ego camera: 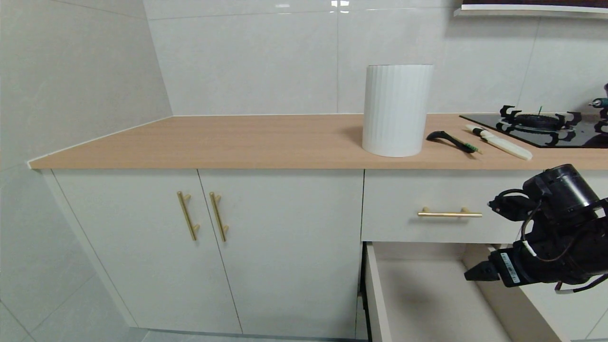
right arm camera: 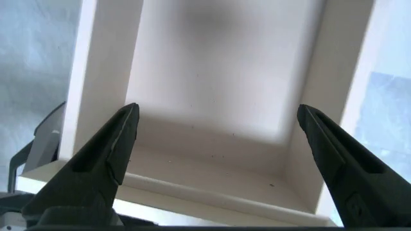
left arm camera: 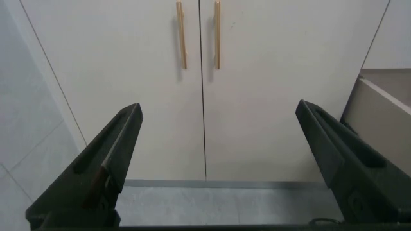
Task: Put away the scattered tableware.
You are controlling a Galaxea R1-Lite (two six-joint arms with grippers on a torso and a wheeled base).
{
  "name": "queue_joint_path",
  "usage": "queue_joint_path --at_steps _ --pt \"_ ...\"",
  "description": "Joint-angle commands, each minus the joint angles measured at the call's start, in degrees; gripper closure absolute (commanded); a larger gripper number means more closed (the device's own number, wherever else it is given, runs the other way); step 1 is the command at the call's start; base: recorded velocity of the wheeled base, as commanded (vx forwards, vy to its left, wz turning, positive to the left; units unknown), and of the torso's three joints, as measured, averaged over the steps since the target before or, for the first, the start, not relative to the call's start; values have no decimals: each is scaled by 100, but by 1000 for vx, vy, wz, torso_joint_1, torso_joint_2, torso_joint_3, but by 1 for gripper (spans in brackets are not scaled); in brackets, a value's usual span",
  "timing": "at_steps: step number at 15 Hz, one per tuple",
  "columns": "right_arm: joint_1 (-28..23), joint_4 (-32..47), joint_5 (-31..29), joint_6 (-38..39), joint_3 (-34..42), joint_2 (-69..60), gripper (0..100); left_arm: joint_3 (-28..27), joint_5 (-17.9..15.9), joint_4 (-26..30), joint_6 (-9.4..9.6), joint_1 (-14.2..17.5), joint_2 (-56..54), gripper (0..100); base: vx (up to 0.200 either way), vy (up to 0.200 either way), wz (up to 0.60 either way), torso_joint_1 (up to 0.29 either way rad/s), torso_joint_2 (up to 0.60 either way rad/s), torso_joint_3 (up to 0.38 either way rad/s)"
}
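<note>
Right tool (right arm camera: 216,110) hangs released and empty over the open drawer (ego camera: 373,294) (nothing inside it). Left tool (left arm camera: 218,108) is spread wide too. Black spoon (ego camera: 451,141) and white knife (ego camera: 498,141) lie near the counter's (ego camera: 237,140) right end, so the putting-away looks barely begun.

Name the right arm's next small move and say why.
Probably lift the right gripper from above the open white drawer toward the black spoon with the green-tipped handle on the wooden counter. The gripper is open and empty, the drawer is already pulled out, and the spoon lies loose beside a cream-coloured utensil.
</note>
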Motion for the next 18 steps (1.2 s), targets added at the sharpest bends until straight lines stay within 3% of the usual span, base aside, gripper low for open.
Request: queue_joint_path --at_steps 1,10,13,15,18 --pt "-4 -12 -4 0 -4 -5 0 0 -1 -1 2 4 2 0 0 0 0 115 -325 -286" --pt "-4 -47 -4 0 -13 -31 0 0 -1 -1 2 4 2 0 0 0 0 175 -494 -289" --pt "-4 -654 -83 -18 -118 -57 0 0 -1 -1 2 4 2 0 0 0 0 74 -167 -95" --pt "5 -874 -277 -132 -628 118 0 0 -1 -1 2 4 2 0 0 0 0 13 -25 -11" --pt "-66 216 -294 -115 -2509 725 0 0 -1 -1 2 4 2 0 0 0 0 0 0 0"
